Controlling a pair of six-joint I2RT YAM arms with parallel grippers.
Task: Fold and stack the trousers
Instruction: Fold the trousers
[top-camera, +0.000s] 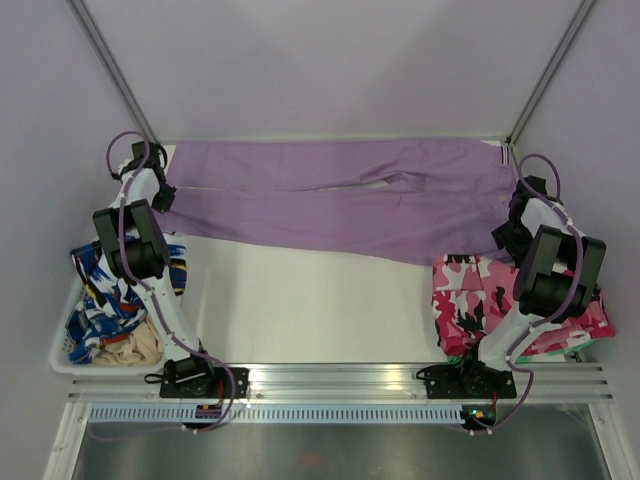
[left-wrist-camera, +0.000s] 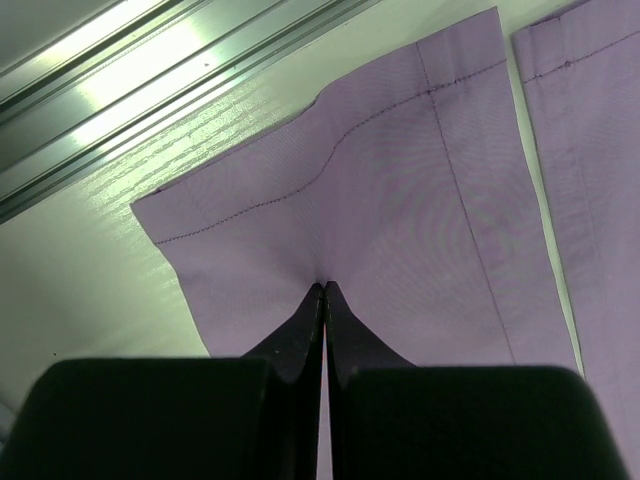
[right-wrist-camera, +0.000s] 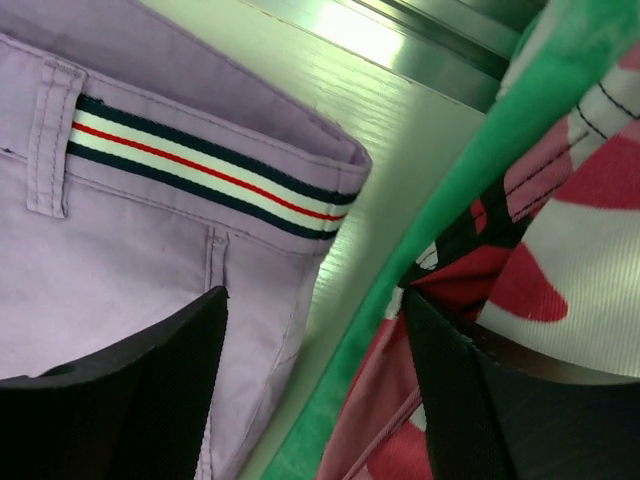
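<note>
The lilac-purple trousers (top-camera: 340, 200) lie spread flat across the back of the table, leg hems at the left, waistband at the right. My left gripper (top-camera: 163, 197) is shut on the hem end of the near leg (left-wrist-camera: 340, 210); the cloth puckers at the fingertips (left-wrist-camera: 324, 288). My right gripper (top-camera: 516, 215) is open over the waist corner. In the right wrist view one finger (right-wrist-camera: 150, 390) lies over the lilac cloth (right-wrist-camera: 130, 250) below the striped waistband (right-wrist-camera: 200, 165), the other finger (right-wrist-camera: 450, 390) over the camouflage garment.
A folded pink-white-black camouflage garment (top-camera: 500, 300) with a green edge (right-wrist-camera: 450, 190) lies at the right, touching the trousers' waist end. A white basket (top-camera: 62, 345) of blue-and-white patterned clothing (top-camera: 115, 290) stands at the left. An aluminium rail (top-camera: 340, 380) runs along the near edge.
</note>
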